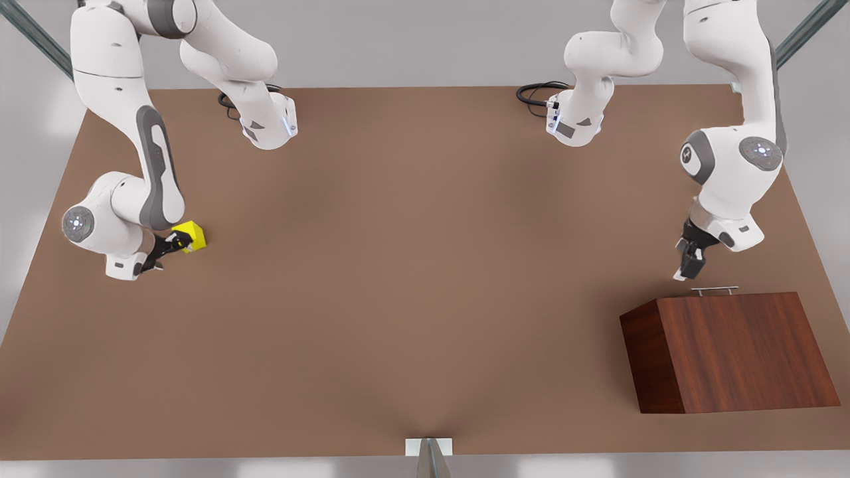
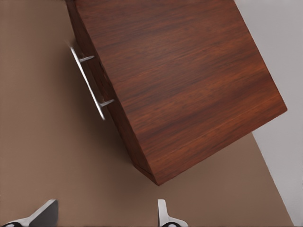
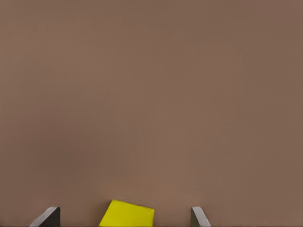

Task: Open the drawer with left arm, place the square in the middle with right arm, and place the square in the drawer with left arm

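Table [image 1: 412, 279]: a plain matte brown top that carries everything; its middle is bare brown surface.
Cabinet [image 1: 730, 352]: a dark reddish-brown wood-grain box near the table's corner on the front view's right, close to the near edge.
Drawer: closed into the cabinet; its front faces the far edge of the table.
Handle [image 1: 714, 289]: a slim silver bar on the drawer front. The left wrist view shows it [image 2: 87, 81] along its full length with both posts, while the front view shows just a thin line above the cabinet top.
Left gripper [image 1: 689, 264]: hangs above the table just beyond the handle, apart from it, pointing down. In the left wrist view its two fingertips [image 2: 40, 215] stand wide apart with nothing between them.
Square [image 1: 190, 236]: a small bright yellow cube near the table's edge on the front view's left, far from the cabinet.
Right gripper [image 1: 174, 247]: at the square. The right wrist view shows the square [image 3: 127, 213] between spread fingertips [image 3: 47, 217], with gaps on both sides.
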Controlling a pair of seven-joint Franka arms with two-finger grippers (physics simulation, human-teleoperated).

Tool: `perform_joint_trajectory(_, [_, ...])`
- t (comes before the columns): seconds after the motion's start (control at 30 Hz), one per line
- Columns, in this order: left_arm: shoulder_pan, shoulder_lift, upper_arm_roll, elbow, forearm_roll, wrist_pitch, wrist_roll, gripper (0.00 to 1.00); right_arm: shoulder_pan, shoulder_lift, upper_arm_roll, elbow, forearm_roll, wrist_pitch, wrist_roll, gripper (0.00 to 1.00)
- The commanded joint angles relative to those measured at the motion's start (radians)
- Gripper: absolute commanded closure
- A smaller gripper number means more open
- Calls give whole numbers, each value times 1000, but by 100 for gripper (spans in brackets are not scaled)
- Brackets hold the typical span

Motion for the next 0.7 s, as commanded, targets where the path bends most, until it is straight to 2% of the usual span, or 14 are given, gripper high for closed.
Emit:
perform_joint_trajectory(0.0, [-28,0,0,-2,-1,5,-11,0,-1,1,0,-7,0,8,-6,0])
perform_joint_trajectory(0.2, [-1,32,23,-54,-3,88,-143,0,-3,24,-22,-114,1,153,-6,0])
perform_joint_trajectory(0.43, [28,86,75,-54,-10,138,-150,0,-4,40,-49,-149,0,232,-9,0])
perform_joint_trajectory(0.67, [38,130,107,-53,-35,203,-152,0,-6,37,-49,-179,0,215,-1,0])
